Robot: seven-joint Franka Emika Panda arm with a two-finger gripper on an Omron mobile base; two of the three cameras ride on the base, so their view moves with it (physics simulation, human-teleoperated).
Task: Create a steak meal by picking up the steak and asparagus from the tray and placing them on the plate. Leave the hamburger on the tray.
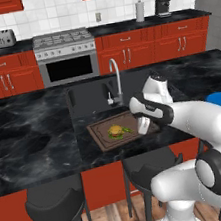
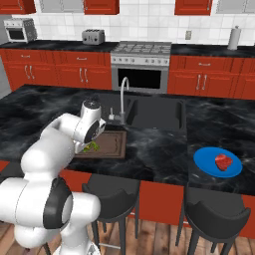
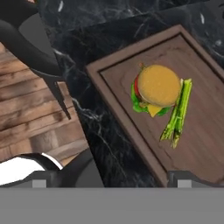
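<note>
— Where does the white Franka arm with dark joints sit?

— In the left base view it rises from the lower right, bends at a big dark-ringed joint and reaches forward and left, with the wrist turned downward. In the right base view it climbs from the lower left, and the forearm and wrist hide the hand.

— And the two-finger gripper [image 1: 143,126]?

— It hangs at the end of the wrist, pointing down. In the hand view its two small dark finger tips [image 3: 40,183] rise at the bottom, one at the left and one at the right, set well apart, with nothing between them.
</note>
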